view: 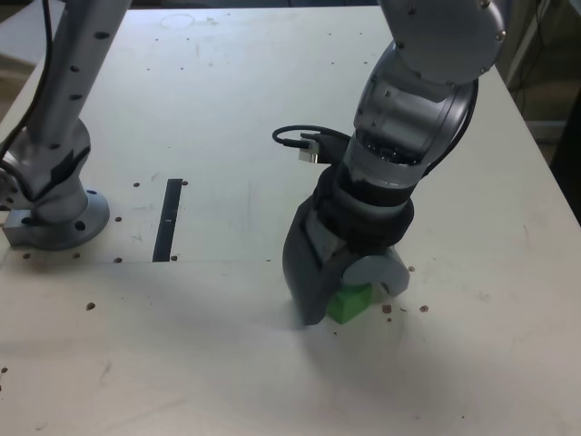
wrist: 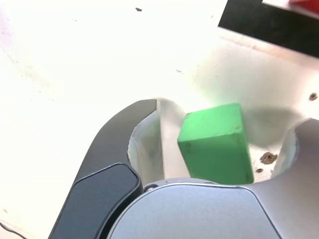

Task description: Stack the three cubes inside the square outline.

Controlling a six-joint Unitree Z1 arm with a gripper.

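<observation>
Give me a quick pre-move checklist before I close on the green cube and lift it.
1. Green cube between the jaws: ok, it sits inside the gripper opening in both views.
2. Jaws closed on the cube: not ok, the wrist view shows gaps on both sides.
3. Cube resting flat on the table: ok, it looks level.
4. Cube centred in the opening: cannot tell, the gripper body covers its near end.
5. Square outline in sight: ok, only a black part with something red beyond shows at the wrist view's edge.
6. Yellow cube located: not ok, neither view shows it.
</observation>
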